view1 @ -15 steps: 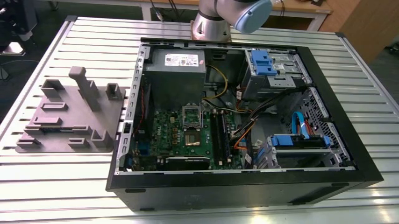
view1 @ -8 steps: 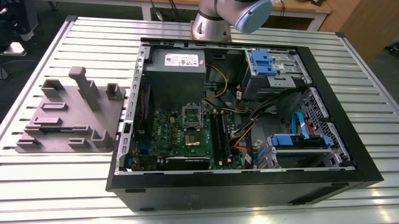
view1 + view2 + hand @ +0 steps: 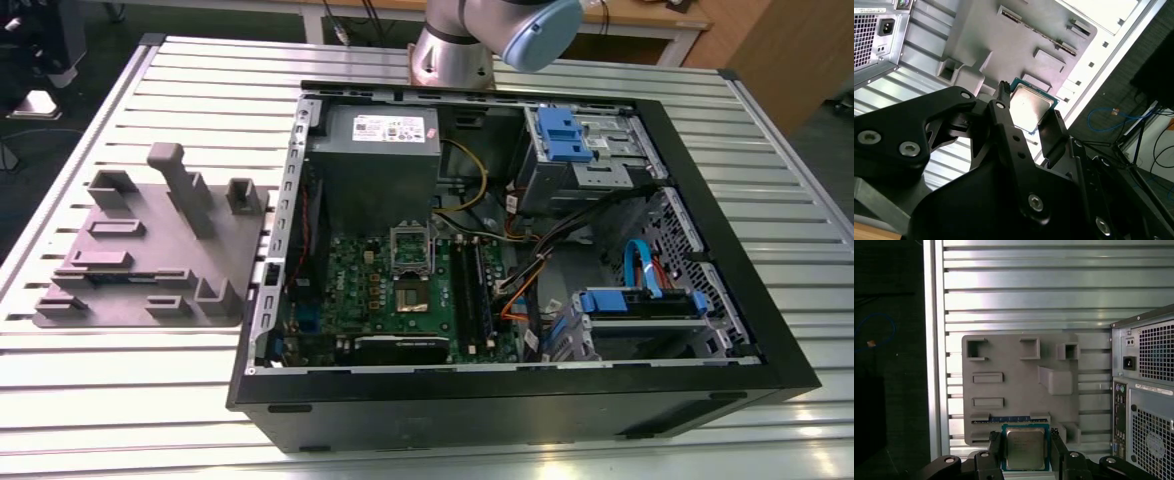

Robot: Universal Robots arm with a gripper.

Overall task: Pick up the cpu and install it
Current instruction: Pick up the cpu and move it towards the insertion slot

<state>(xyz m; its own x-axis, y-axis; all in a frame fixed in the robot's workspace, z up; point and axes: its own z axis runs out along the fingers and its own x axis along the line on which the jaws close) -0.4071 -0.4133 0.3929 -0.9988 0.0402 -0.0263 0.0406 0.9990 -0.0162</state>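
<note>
Black gripper [image 3: 1025, 440] fingers [image 3: 995, 447] are pinched on the cpu [image 3: 1025, 450], held up with the grey fixture tray [image 3: 1009, 365] behind it. Its silvery square lid is framed by a teal-green rim.

Bright light glares off the ribbed table [image 3: 1054, 295], while the computer case's [image 3: 534, 410] inside lies in shadow.

The cpu [image 3: 1025, 448] is a small flat square chip with a silvery-grey metal top and a thin green-blue border, its top face bare and turned to the camera in both wrist views [image 3: 1030, 107]. It is clamped by two opposite edges between the black jaws. It hangs lifted off the table [image 3: 1029, 290], over one edge of the grey fixture tray [image 3: 1014, 390].
</note>
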